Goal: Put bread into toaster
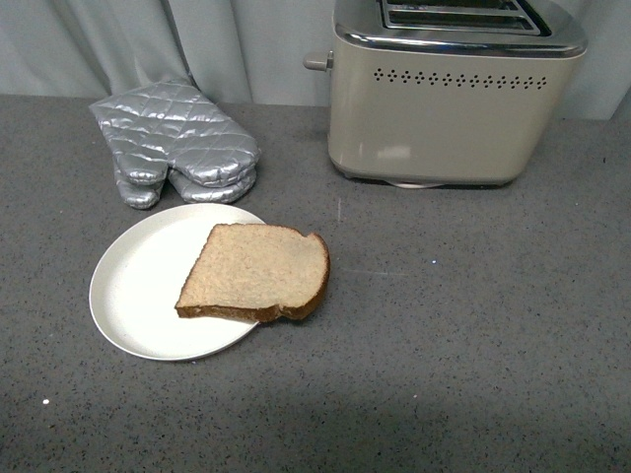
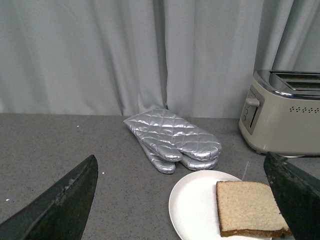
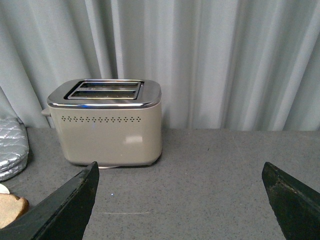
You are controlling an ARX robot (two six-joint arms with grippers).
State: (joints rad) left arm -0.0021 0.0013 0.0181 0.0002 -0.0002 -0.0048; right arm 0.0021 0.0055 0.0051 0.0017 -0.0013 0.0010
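A slice of light-brown bread (image 1: 258, 273) with a darker crust lies flat on a white plate (image 1: 138, 286), overhanging its right rim. The cream toaster (image 1: 449, 94) with a chrome top and two slots stands at the back right, its lever on the left side. Neither arm shows in the front view. In the left wrist view my left gripper (image 2: 185, 200) is open, the bread (image 2: 247, 207) lying near its right finger and the toaster (image 2: 285, 112) beyond. In the right wrist view my right gripper (image 3: 185, 200) is open over bare counter, with the toaster (image 3: 107, 122) ahead.
A pair of silver quilted oven mitts (image 1: 173, 143) lies behind the plate, left of the toaster. A grey curtain (image 1: 197, 39) closes off the back of the grey speckled counter (image 1: 463, 325).
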